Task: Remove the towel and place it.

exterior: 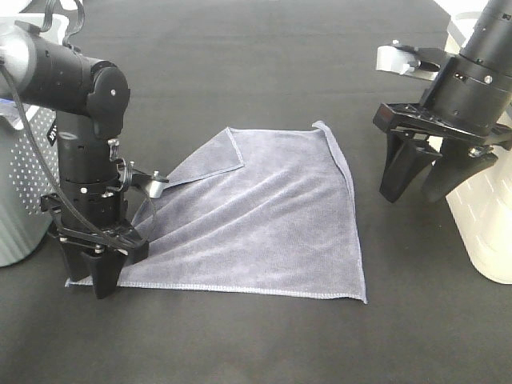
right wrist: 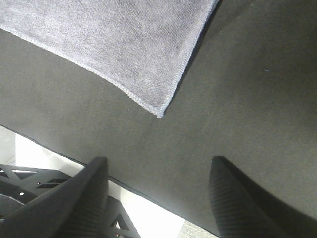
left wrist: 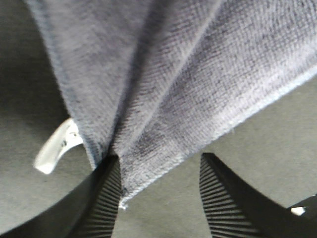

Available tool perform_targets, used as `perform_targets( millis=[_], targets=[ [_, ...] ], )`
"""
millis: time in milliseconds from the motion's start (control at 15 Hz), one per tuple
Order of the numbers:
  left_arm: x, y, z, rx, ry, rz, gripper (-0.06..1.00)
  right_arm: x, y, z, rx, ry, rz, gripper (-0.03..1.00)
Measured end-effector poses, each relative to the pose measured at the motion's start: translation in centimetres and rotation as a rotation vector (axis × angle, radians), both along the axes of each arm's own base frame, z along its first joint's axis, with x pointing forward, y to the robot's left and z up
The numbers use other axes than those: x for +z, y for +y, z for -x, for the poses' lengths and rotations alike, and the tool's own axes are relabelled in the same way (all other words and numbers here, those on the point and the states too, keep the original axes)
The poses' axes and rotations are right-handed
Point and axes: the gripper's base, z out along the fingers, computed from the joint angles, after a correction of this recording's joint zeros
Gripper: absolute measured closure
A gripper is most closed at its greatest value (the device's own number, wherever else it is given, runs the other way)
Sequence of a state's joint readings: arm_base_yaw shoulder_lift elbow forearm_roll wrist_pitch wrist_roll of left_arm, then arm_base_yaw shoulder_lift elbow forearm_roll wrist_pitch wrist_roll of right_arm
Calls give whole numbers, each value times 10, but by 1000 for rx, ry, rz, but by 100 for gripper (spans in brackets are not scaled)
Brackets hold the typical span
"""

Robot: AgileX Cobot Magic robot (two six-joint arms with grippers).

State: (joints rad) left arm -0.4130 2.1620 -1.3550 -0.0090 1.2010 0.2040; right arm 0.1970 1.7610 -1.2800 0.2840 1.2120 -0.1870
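The grey towel (exterior: 264, 224) lies spread out flat on the black table (exterior: 240, 64), with one far corner folded over on top. The left gripper (exterior: 100, 276) points down at the towel's near corner, its jaws spread apart, and one finger (left wrist: 106, 198) touches the bunched edge. The right gripper (exterior: 414, 196) hangs in the air off to the side of the towel, jaws wide too.

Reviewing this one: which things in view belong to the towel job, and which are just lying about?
In the job:
- towel, spread on the black table
- left hand, at its near corner
- right hand, open, off the towel

Standing by, untouched:
- perforated grey bin
- pale container
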Motion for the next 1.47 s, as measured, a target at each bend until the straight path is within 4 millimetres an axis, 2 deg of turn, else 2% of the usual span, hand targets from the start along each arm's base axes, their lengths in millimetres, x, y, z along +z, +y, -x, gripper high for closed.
perform_targets(
  millis=[267, 467, 533, 800, 933, 1067, 1267, 1467],
  targets=[
    [6, -4, 2, -4, -14, 11, 36, 0, 0, 0, 0, 0, 0, 38],
    [40, -7, 4, -5, -94, 48, 35, 0, 0, 0, 0, 0, 0, 38],
    [46, -7, 4, 0, -108, 53, 35, 0, 0, 0, 0, 0, 0, 38],
    [43, -14, -6, 50, -220, 119, 35, 0, 0, 0, 0, 0, 0, 38],
    [48, -18, -14, 83, -322, 164, 35, 0, 0, 0, 0, 0, 0, 38],
    [61, -24, -30, 135, -457, 214, 35, 0, 0, 0, -3, 0, 0, 38],
    [93, -37, -60, 144, -631, 291, 35, 7, -1, 4, -10, -21, -4, 38],
    [90, -54, -100, 145, -710, 329, 38, 22, -1, 9, -9, -63, -13, 38]
  ],
)
